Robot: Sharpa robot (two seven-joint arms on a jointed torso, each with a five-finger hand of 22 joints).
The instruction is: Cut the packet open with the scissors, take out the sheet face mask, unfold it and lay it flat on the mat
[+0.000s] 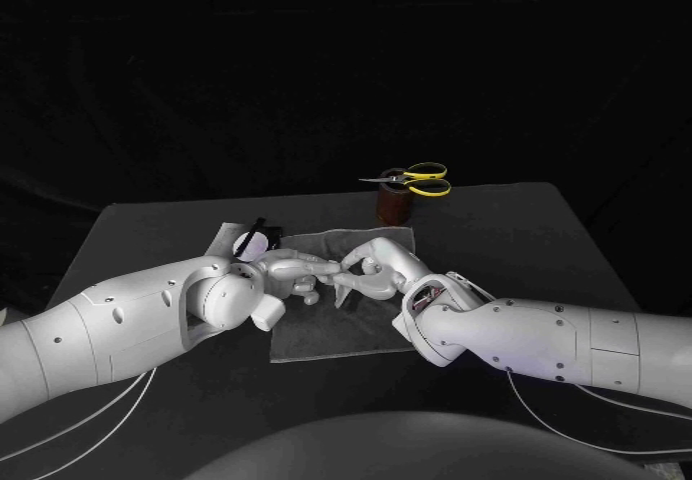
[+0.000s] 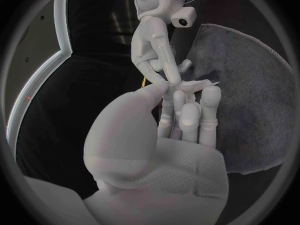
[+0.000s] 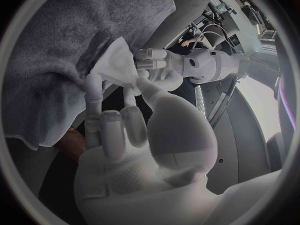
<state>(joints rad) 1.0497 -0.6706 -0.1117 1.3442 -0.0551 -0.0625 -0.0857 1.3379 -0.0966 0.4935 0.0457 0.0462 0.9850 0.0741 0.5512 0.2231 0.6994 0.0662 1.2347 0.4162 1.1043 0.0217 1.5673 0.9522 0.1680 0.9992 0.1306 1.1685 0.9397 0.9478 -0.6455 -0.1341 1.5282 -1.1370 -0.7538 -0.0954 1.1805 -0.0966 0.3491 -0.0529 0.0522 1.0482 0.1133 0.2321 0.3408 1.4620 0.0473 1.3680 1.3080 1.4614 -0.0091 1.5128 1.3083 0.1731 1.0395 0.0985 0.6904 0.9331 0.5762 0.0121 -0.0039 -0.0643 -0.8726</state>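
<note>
On my rig: left arm (image 1: pixel 101 335) and right arm (image 1: pixel 577 345), white shells, small dark screws (image 1: pixel 111 296); left hand (image 1: pixel 289 272), right hand (image 1: pixel 372 276), silver; thin white cables (image 1: pixel 95 415).

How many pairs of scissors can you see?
1. The yellow-handled metal scissors lie on top of a dark brown cylindrical holder at the far edge of the black table. Another pair could be hidden from view.

Tally, singles first: one pair of scissors (image 1: pixel 414 180) (yellow handles), one brown holder (image 1: pixel 392 206), one grey mat (image 1: pixel 339 335), one white sheet mask (image 3: pixel 117 61), one packet (image 1: pixel 242 238), one black table (image 1: pixel 498 240). Pairs: two white arms, left arm (image 1: pixel 116 320) and right arm (image 1: pixel 555 342); two silver hands, left hand (image 1: pixel 291 271) and right hand (image 1: pixel 372 275).
</note>
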